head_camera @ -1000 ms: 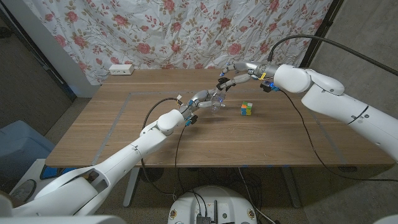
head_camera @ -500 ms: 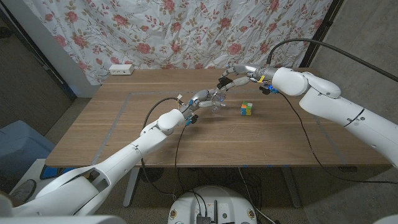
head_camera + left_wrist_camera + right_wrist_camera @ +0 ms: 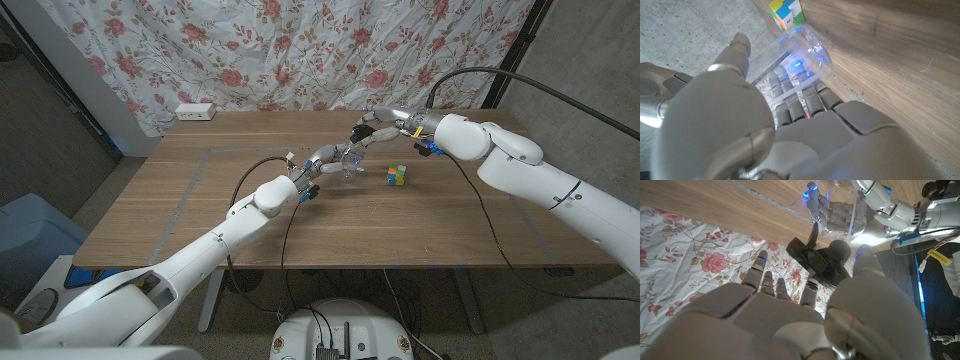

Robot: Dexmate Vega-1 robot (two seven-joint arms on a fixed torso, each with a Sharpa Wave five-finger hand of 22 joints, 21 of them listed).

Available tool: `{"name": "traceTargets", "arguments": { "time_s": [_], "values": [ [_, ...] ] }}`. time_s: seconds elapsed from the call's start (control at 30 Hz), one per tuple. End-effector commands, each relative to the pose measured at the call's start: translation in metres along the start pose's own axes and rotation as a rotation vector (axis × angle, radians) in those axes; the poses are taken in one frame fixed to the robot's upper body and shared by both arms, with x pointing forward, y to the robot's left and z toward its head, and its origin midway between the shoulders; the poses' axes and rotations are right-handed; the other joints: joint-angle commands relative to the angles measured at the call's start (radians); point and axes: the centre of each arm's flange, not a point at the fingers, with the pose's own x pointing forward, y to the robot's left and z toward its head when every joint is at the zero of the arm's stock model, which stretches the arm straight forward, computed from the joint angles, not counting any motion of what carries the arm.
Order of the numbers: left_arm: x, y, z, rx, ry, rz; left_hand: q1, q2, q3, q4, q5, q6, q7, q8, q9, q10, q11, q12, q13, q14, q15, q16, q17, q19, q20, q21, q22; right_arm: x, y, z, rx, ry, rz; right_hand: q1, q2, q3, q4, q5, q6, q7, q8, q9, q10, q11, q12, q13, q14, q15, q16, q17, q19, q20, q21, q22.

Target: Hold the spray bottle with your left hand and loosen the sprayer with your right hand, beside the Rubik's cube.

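Note:
A clear spray bottle is held in the air over mid-table, and my left hand holds its body from the left. In the left wrist view my fingers wrap the clear bottle. The black sprayer tops the bottle, and my right hand reaches over it from the right and is open around it. In the right wrist view the sprayer sits between my thumb and fingertips, with the left hand beyond it. The Rubik's cube lies just right of the bottle.
A white power strip lies at the table's back left corner. A floral curtain hangs behind the table. Black cables trail from both wrists over the wooden table.
My right hand has come down a little and stayed open around the sprayer. The left hand and the bottle have stayed in place.

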Motion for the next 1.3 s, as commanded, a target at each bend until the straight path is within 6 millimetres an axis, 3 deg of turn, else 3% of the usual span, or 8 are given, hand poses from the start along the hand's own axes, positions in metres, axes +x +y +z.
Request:
{"name": "traceTargets", "arguments": {
  "time_s": [0.03,0.67,1.3],
  "values": [
    [-0.0013,-0.0027,0.0018,0.002,-0.001,-0.006,-0.114,0.127,0.028,0.024,-0.003,0.011,0.003,0.005,0.003,0.010,-0.002,-0.002,0.004,0.006,-0.105,-0.004,0.003,0.010,-0.015,-0.003,0.002,-0.0008,0.0015,0.0014,0.016,0.003,-0.037,0.025,0.004,0.014,-0.015,0.005,0.046,-0.002,0.028,0.009,0.019,-0.003,0.013,0.003,0.016,0.005,0.008,0.002,0.020,0.002,0.007,0.002],
    [-0.0049,-0.0063,0.0031,0.004,-0.005,-0.010,-0.113,0.126,0.027,0.024,-0.003,0.012,0.002,0.005,0.003,0.009,-0.002,-0.004,0.006,0.007,-0.107,-0.004,0.003,0.010,-0.015,-0.003,0.002,-0.0056,0.0032,0.0034,0.041,0.001,-0.064,0.077,0.014,0.041,-0.034,-0.003,0.186,-0.034,0.108,0.022,0.102,-0.049,0.029,-0.001,0.057,0.003,0.025,0.001,0.062,0.001,0.012,0.001],
    [-0.0095,-0.0088,0.0049,0.007,-0.001,-0.016,-0.112,0.125,0.027,0.023,-0.003,0.013,0.000,0.004,0.004,0.012,-0.004,-0.005,0.007,0.007,-0.107,-0.005,0.004,0.010,-0.014,-0.003,0.002,-0.0100,0.0033,0.0051,0.053,-0.002,-0.085,0.138,0.023,0.068,-0.039,-0.012,0.306,-0.052,0.184,0.040,0.179,-0.110,0.035,-0.004,0.090,-0.008,0.038,0.001,0.102,0.000,0.012,0.000]
  ]
}}
